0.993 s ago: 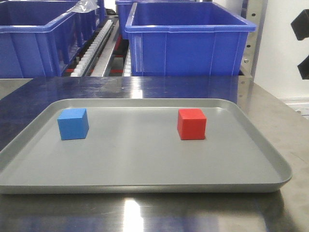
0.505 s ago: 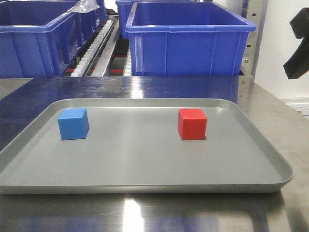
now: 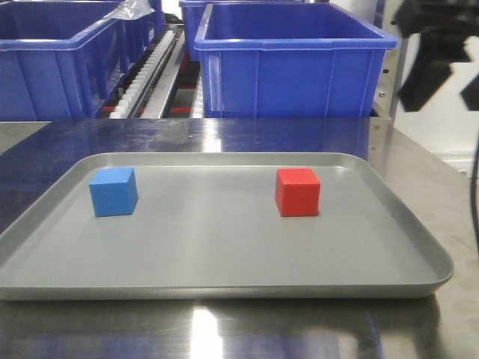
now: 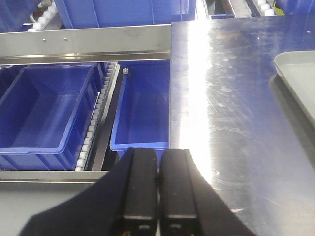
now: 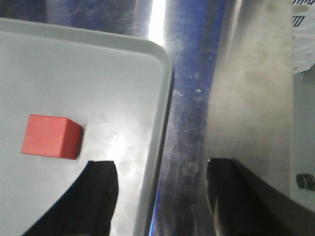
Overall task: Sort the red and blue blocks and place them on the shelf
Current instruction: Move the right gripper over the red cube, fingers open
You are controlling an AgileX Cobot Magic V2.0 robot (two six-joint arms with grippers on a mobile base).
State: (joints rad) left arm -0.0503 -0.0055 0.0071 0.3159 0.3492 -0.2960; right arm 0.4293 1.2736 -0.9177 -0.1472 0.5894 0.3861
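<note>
The right gripper (image 5: 161,167) is spread wide, its two dark fingers (image 5: 101,189) well apart and nothing between them. In its wrist view it hangs over the tray's right edge: one finger is above the grey tray (image 5: 165,88), the other above the bare steel table (image 5: 246,98). It touches nothing.

The red block (image 5: 50,136) sits flat on the tray, just up and to the left of the nearer finger, clearly apart from it. From the front camera that red block (image 3: 297,191) stands right of the tray's (image 3: 224,158) centre, and the blue block (image 3: 113,191) is far over on the left side, both upright and well apart from each other. The right arm (image 3: 430,45) shows only as a dark blurred shape high at the right, above the table (image 3: 419,172).

Over to the left gripper (image 4: 158,160): its fingers are pressed together side by side and grip nothing. It hovers off the table's left edge, looking down on the shelf (image 4: 83,42), with its brushed crossbar and the big blue bins (image 4: 49,108) sitting below. A white roller track (image 4: 93,128) runs between two bins. Neither block is on the shelf; both are on the tray.
</note>
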